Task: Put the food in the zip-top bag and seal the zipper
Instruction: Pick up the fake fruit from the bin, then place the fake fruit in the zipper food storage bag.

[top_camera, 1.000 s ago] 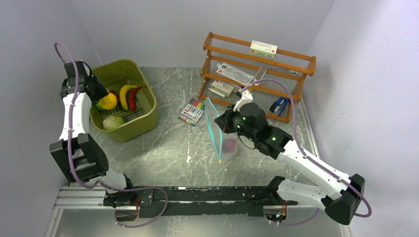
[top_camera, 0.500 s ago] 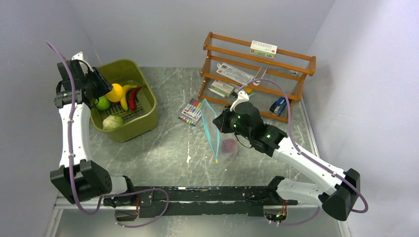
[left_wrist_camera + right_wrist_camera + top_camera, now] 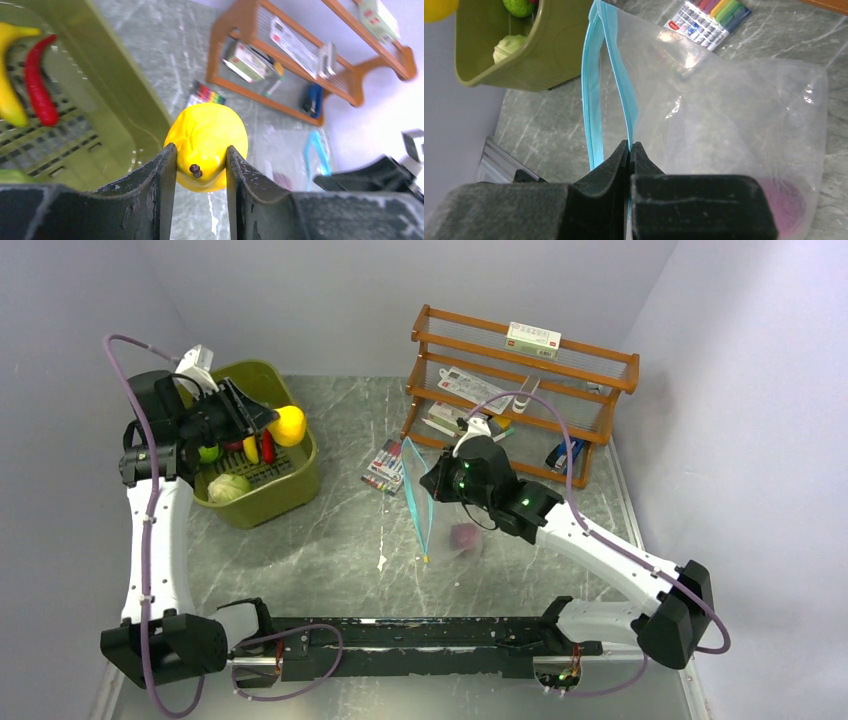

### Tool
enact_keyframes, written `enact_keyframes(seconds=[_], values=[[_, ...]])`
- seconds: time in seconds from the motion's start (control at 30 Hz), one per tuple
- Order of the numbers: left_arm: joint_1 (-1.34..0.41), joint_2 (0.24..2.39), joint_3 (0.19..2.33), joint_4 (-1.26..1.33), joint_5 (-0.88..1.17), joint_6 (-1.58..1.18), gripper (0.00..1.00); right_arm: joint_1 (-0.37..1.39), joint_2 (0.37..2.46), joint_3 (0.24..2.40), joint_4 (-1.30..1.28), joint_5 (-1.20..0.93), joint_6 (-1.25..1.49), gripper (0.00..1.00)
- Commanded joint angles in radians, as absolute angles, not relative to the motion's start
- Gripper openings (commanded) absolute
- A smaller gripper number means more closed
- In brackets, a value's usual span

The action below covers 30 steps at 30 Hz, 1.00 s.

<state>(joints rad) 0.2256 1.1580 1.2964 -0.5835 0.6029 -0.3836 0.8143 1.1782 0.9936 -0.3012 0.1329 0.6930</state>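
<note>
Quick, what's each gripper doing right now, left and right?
Left gripper: closed on the yellow toy fruit.
Right gripper: shut, pinching the zip-top bag at its teal zipper.

Left fingers point(image 3: 150, 195) clamped aloft; right fingers point(image 3: 611, 167) pinched.

Left claw point(image 3: 200, 172) gripping yellow fruit point(image 3: 206, 145) above olive tub point(image 3: 107, 95), banana point(image 3: 9, 85), chili point(image 3: 37, 82)
</note>
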Motion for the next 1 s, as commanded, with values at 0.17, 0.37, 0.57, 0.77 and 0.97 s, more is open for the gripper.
enact_keyframes(seconds=[0.17,0.37,0.57,0.77,0.97], values=[[0.121,1.078,1.148,-0.401,0.898,-0.539,0.17,0.81,1.22,1.027,-0.232,0.099,0.787,0.0],[-0.018,1.04,1.053,-0.248,0.878,-0.683,0.17,0.811,1.239,1.054,-0.251,0.09,0.759,0.0],[-0.169,1.047,0.991,-0.069,0.876,-0.829,0.18,0.811,1.228,1.054,-0.242,0.073,0.763,0.0],[-0.29,1.11,0.907,0.187,0.89,-0.982,0.18,0.81,1.23,1.045,-0.22,0.046,0.787,0.0],[-0.381,1.18,0.952,0.031,0.76,-0.856,0.16,0.81,1.23,1.049,-0.224,0.045,0.795,0.0]])
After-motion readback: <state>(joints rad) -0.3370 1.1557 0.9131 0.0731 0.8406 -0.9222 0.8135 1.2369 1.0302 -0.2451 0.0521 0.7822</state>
